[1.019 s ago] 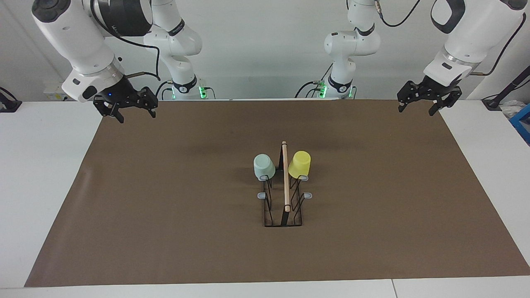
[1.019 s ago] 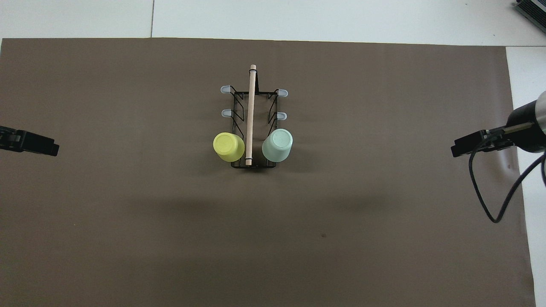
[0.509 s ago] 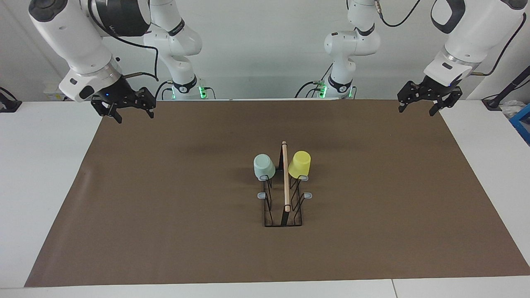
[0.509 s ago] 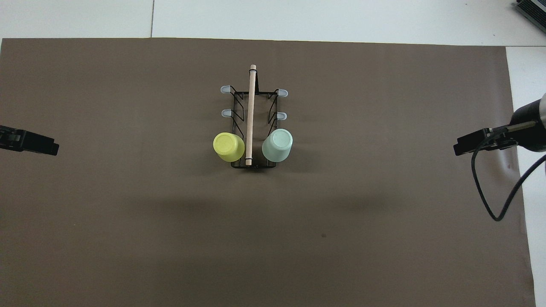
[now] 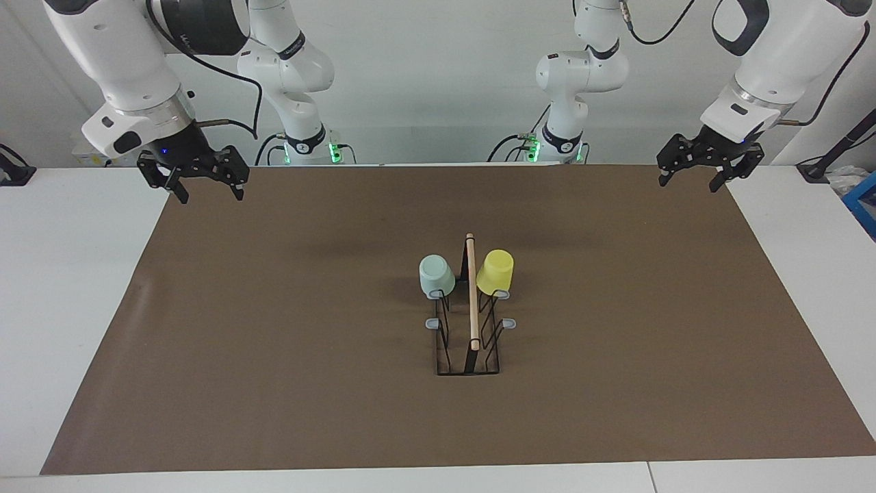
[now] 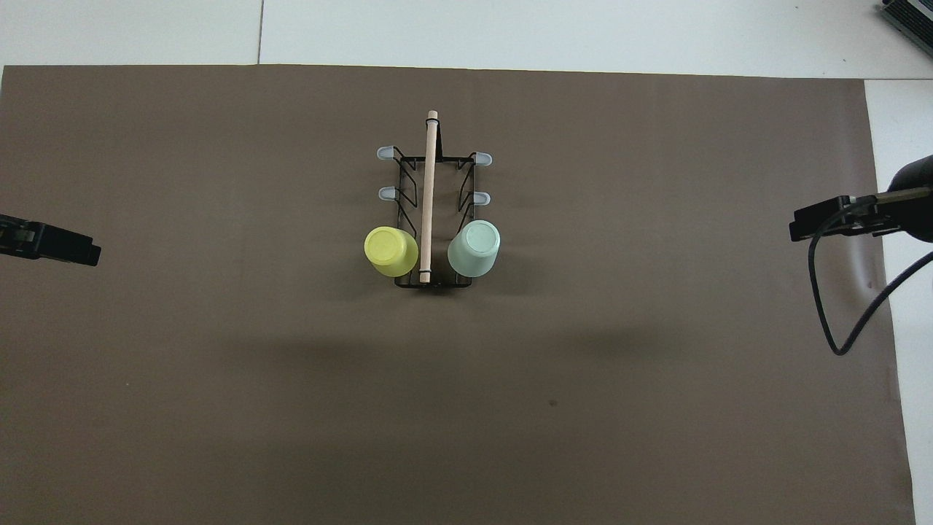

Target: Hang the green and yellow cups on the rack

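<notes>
The black wire rack [image 5: 471, 301] [image 6: 429, 189] with a wooden rod on top stands mid-mat. Two cups hang upside down on its pegs nearest the robots, one on each side of the rod. The pale green cup [image 5: 436, 275] [image 6: 474, 249] is on the right arm's side and the yellow cup [image 5: 495, 272] [image 6: 391, 251] on the left arm's side. My right gripper [image 5: 209, 196] [image 6: 820, 222] hovers open and empty over the mat's side edge at its own end. Over the other side edge my left gripper [image 5: 688, 183] [image 6: 69, 250] waits, open and empty.
A brown mat [image 5: 274, 329] covers most of the white table [image 5: 68, 274]. Several grey-tipped pegs [image 5: 432, 323] farther from the robots carry nothing. A black cable [image 6: 838, 321] dangles from the right wrist. A blue box [image 5: 864, 202] sits at the table edge by the left arm.
The right gripper has drawn away from the rack toward its own end of the table. The left arm, cups and rack are unchanged.
</notes>
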